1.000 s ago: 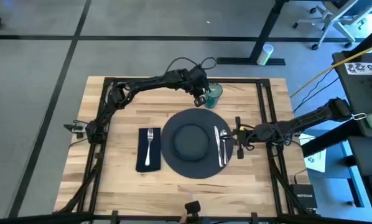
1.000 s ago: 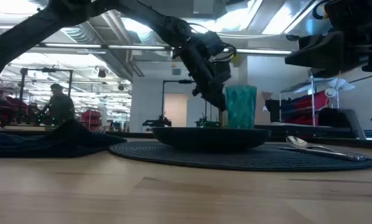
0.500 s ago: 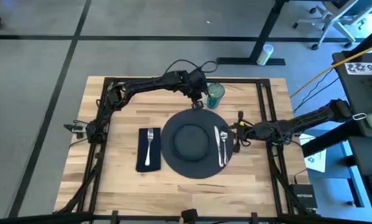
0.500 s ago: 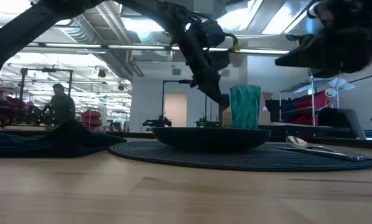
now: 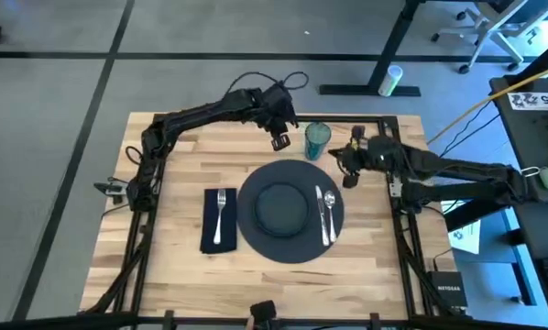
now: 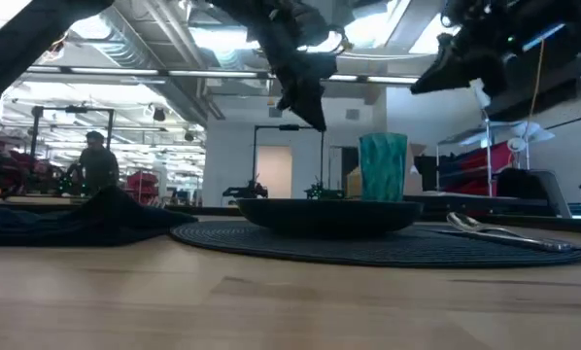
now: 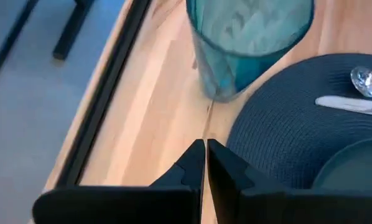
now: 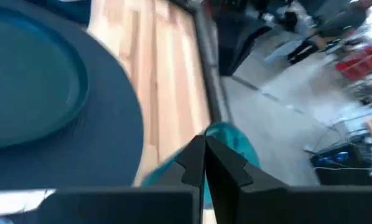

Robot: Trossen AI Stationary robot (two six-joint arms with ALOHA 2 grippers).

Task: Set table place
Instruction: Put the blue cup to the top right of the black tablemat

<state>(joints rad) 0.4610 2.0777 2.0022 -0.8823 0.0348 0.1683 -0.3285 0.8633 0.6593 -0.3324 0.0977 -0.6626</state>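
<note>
Left gripper point(image 5: 279, 140) pressed together, empty, just beside teal cup point(image 5: 317, 140); right gripper point(image 5: 345, 166) likewise pinched. We judge setting complete; next, we'd park both arms.

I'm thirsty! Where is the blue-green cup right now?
In the high view, the teal cup stands upright on the table near its far edge, just beyond the round charger, between the left gripper and right gripper.
</note>
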